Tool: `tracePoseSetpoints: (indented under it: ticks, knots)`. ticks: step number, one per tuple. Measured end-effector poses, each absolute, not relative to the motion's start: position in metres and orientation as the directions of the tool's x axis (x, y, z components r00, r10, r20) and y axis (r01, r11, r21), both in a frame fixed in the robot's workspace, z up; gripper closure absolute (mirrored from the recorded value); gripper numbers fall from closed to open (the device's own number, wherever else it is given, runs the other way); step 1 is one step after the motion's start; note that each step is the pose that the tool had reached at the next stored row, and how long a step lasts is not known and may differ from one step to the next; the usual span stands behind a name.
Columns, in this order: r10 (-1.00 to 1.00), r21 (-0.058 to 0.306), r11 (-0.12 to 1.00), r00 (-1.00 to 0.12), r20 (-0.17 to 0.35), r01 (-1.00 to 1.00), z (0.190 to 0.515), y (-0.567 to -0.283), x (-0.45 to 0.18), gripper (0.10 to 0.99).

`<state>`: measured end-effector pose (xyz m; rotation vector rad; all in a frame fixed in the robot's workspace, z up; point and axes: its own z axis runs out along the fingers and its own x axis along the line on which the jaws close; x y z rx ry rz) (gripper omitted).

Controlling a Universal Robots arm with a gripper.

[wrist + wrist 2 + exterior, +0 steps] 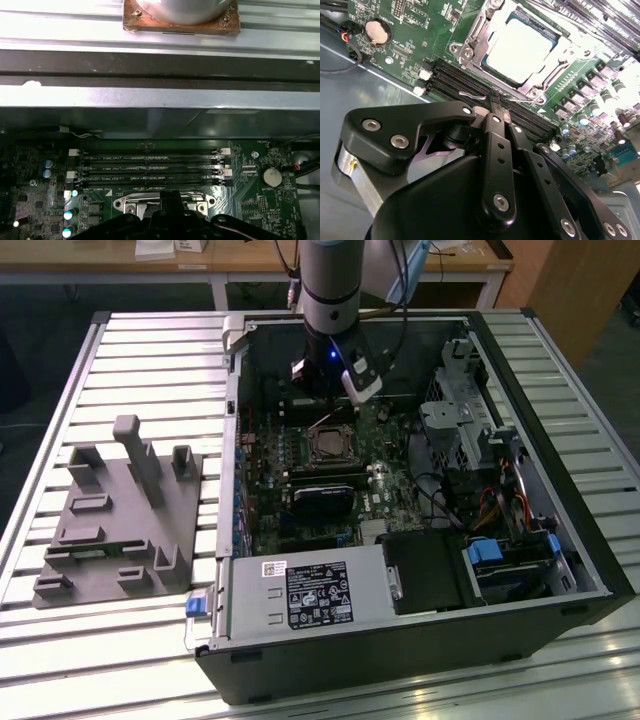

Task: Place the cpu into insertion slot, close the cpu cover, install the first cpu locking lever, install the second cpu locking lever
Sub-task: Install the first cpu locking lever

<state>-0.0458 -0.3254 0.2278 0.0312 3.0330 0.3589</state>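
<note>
Claw (496,101) just beside cpu cover (479,31), cpu (520,46) seated

Above the insertion slot (330,445) the case stands open. A black card (325,498) bounds its near side. The drive cage (455,420) and cables (440,495) crowd the exterior view's right. The arm (330,290) occupies the far side.

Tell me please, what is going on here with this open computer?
A robot arm is working inside an open computer case. The cpu already sits in the insertion slot, and the cpu cover lies down around it. The gripper is low at the socket's edge, over the black memory slots and next to a thin metal lever. Whether the lever is locked yet, the pictures do not tell.
</note>
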Motion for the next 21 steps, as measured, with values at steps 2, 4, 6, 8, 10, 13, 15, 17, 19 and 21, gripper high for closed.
tracePoseSetpoints:
  ticks: [2,4,6,8,10,13,15,17,19,21]
  knots:
    - [0.030,0.233,0.972,-0.996,-0.084,0.010,0.226,-0.324,-0.046,0.980]
    - [0.030,0.232,0.973,-0.996,-0.084,0.010,0.225,-0.322,-0.046,0.980]
    - [0.030,0.231,0.973,-0.996,-0.084,0.010,0.223,-0.319,-0.046,0.980]
    - [0.030,0.229,0.973,-0.996,-0.084,0.010,0.222,-0.317,-0.046,0.980]
    - [0.031,0.228,0.974,-0.996,-0.084,0.011,0.220,-0.316,-0.046,0.980]
    - [0.033,0.225,0.974,-0.996,-0.085,0.013,0.218,-0.315,-0.045,0.980]
    - [0.035,0.223,0.975,-0.996,-0.085,0.016,0.216,-0.314,-0.045,0.980]
    - [0.038,0.221,0.975,-0.996,-0.085,0.018,0.215,-0.313,-0.044,0.980]
    - [0.038,0.219,0.976,-0.996,-0.085,0.019,0.215,-0.313,-0.044,0.980]
    - [0.038,0.219,0.976,-0.996,-0.085,0.019,0.215,-0.313,-0.044,0.980]
